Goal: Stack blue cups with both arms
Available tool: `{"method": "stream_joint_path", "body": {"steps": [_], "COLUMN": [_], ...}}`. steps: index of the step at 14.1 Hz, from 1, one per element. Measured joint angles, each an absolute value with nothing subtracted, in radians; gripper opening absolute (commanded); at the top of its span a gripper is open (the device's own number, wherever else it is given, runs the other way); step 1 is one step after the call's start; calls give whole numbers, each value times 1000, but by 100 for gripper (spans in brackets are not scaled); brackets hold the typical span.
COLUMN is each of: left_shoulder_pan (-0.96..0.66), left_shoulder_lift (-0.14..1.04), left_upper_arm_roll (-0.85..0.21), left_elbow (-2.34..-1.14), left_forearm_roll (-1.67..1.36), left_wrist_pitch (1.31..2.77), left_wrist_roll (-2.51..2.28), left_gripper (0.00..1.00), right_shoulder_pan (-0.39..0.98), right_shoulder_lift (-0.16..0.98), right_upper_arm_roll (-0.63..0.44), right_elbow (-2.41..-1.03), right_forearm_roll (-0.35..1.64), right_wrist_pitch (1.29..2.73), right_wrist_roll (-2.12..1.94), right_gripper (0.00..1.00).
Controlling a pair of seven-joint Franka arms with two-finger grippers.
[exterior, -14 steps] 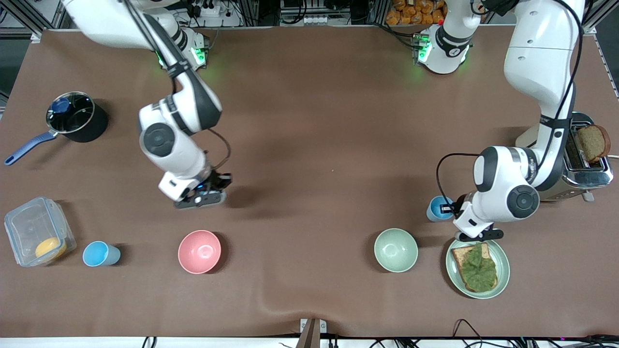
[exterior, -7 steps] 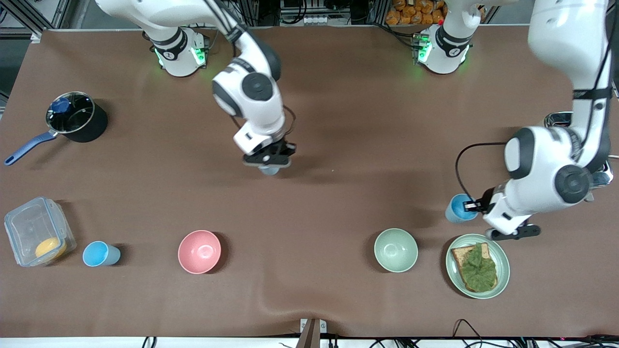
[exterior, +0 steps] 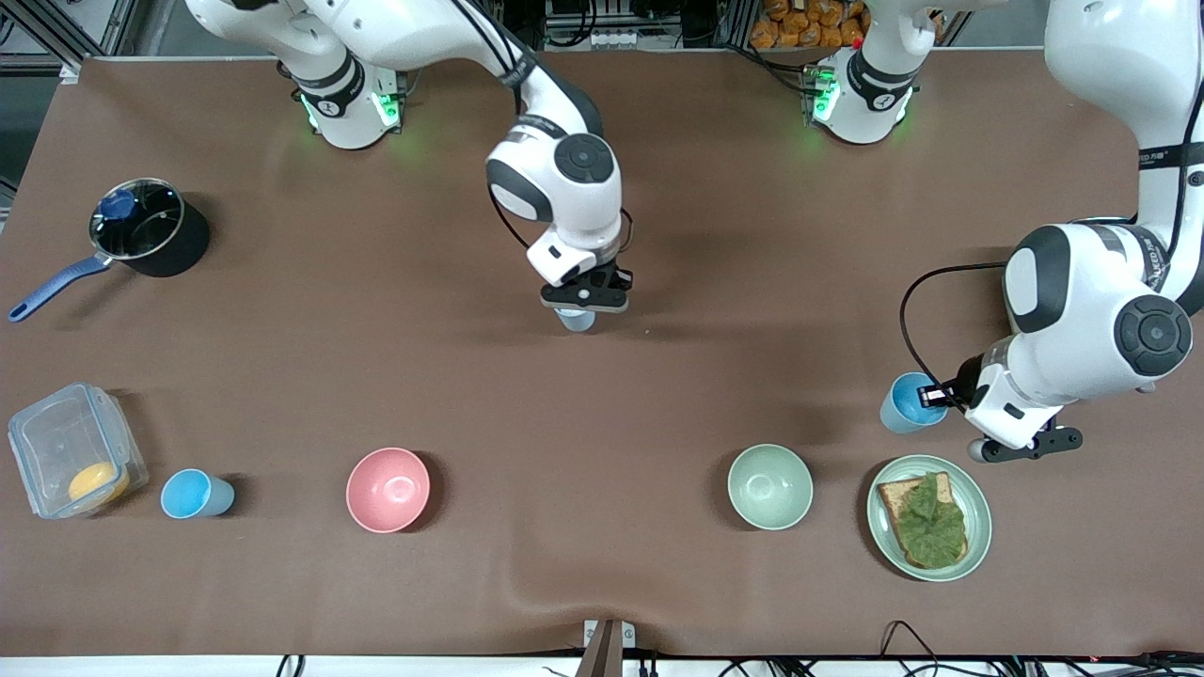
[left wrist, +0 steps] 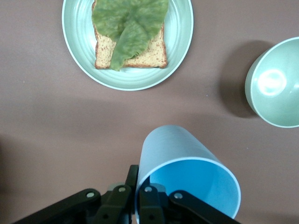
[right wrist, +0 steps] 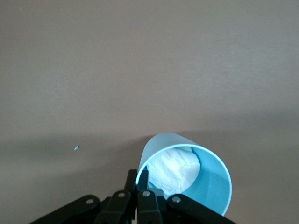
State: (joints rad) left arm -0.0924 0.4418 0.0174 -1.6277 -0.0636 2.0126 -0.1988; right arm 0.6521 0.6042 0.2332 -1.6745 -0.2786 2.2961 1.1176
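Observation:
My right gripper (exterior: 585, 299) is shut on the rim of a blue cup (exterior: 576, 321) and holds it over the middle of the table. In the right wrist view this cup (right wrist: 205, 198) has crumpled white stuff inside, and the gripper (right wrist: 138, 177) pinches its wall. My left gripper (exterior: 943, 394) is shut on the rim of a second blue cup (exterior: 907, 403), over the table beside the plate. The left wrist view shows that cup (left wrist: 180, 149) empty in the gripper (left wrist: 137, 175). A third blue cup (exterior: 193, 494) stands beside the clear box.
A pink bowl (exterior: 388, 489) and a pale green bowl (exterior: 769, 486) stand near the front camera. A green plate (exterior: 981, 527) holds toast with lettuce. A clear box (exterior: 56, 442) and a dark pot (exterior: 150, 230) are at the right arm's end.
My right gripper swung from near the pink bowl to over the table's middle, with a blue cup in it. My left gripper lifted its cup higher.

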Motion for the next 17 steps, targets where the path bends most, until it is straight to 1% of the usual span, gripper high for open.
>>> {"method": "stream_joint_path", "body": {"steps": [4, 9, 15, 16, 17], "left_shoulder_pan": [-94, -95, -98, -100, -101], "left_shoulder_lift": [442, 442, 440, 439, 439], "left_upper_arm_roll": [16, 16, 16, 16, 16], "left_elbow": [-1628, -1629, -1628, -1628, -1628], "left_forearm_roll": [-73, -80, -80, -80, -80], "left_wrist_pitch": [2012, 2011, 2010, 2010, 2010], "left_wrist_roll": [-199, -199, -215, -218, -219], "left_gripper": [0, 0, 0, 0, 0], "right_shoulder_pan": [676, 680, 684, 685, 685], "right_shoulder_lift": [665, 681, 694, 694, 695], "right_upper_arm_roll": [225, 224, 223, 223, 223], "right_elbow": [-1630, -1604, -1580, -1578, -1578], "right_forearm_roll": [-282, -278, -208, -201, -198], "right_wrist_pitch": [2311, 2317, 2315, 2315, 2315], "right_wrist_roll": [1125, 1128, 1130, 1130, 1130], "right_gripper": [0, 0, 0, 10, 48]}}
